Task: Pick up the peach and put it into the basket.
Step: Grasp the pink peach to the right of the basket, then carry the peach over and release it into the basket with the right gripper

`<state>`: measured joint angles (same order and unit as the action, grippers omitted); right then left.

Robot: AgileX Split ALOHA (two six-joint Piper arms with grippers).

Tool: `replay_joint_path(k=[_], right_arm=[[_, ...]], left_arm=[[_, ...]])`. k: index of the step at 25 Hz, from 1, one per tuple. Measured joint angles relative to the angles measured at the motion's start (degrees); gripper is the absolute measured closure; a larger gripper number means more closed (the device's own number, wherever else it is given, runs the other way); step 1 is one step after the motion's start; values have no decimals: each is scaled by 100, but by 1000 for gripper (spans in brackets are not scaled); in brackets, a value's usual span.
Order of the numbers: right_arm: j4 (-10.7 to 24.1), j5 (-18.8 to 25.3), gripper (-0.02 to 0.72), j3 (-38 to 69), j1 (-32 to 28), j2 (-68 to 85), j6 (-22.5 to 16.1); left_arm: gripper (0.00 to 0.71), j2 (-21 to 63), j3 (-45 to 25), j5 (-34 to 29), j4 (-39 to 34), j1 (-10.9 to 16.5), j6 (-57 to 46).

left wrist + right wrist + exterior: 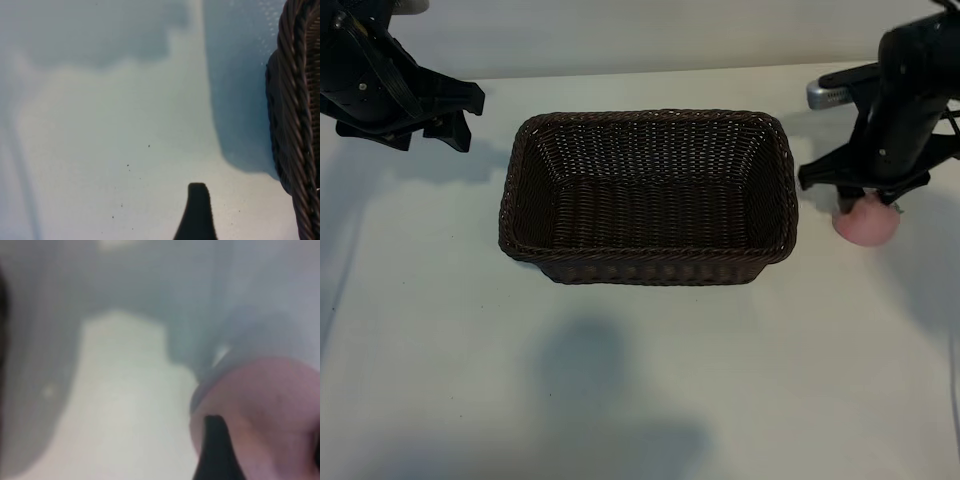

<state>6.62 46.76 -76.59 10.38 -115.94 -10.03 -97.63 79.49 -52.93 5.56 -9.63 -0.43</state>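
**Right gripper down on the peach, basket empty**

I see the basket point(647, 197) in the middle of the white counter point(640, 380), a dark brown woven rectangle with rounded corners, a braided rim and sloping sides, nothing in it. The peach point(866, 222) sits on the counter just beside the basket's right end, small, round and pale pink. My right gripper point(865, 203) stands directly over it, its dark body hiding the top of the fruit. In the right wrist view one finger point(216, 450) lies against the peach's skin; I cannot tell whether the fingers grip it. My left gripper point(452, 118) hangs beyond the basket's left end, fingers spread wide, holding nothing.
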Motion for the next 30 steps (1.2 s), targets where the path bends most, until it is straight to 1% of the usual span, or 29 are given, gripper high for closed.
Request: replay_joint_path(k=[2, 3, 4, 6, 7, 8, 11, 14, 17, 20, 24, 27, 30], right_arm=[[216, -45, 328, 51, 0, 0, -142], [271, -57, 390, 53, 0, 0, -174], [309, -65, 467, 53, 0, 0, -189], [332, -71, 599, 53, 0, 0, -213], [332, -71, 633, 53, 0, 0, -227], [337, -62, 650, 53, 0, 0, -227], [337, 171, 657, -96, 0, 33, -229], [320, 569, 656, -481, 0, 182, -184], [272, 1052, 657, -1123, 0, 359, -68], [12, 1529, 657, -1828, 0, 426, 150], [-611, 1956, 657, -2396, 62, 426, 482], [-990, 2049, 657, -2625, 272, 426, 587], [-1125, 2063, 657, -2651, 635, 426, 614]], left_arm=[[114, 0, 0, 0, 0, 0, 0], [114, 0, 0, 0, 0, 0, 0], [114, 0, 0, 0, 0, 0, 0], [114, 0, 0, 0, 0, 0, 0], [114, 0, 0, 0, 0, 0, 0], [114, 0, 0, 0, 0, 0, 0], [114, 0, 0, 0, 5, 0, 0], [114, 0, 0, 0, 5, 0, 0], [114, 0, 0, 0, 5, 0, 0], [114, 0, 0, 0, 5, 0, -6], [114, 0, 0, 0, 5, 0, -6], [114, 0, 0, 0, 27, 0, -6], [114, 0, 0, 0, 73, 0, -6]])
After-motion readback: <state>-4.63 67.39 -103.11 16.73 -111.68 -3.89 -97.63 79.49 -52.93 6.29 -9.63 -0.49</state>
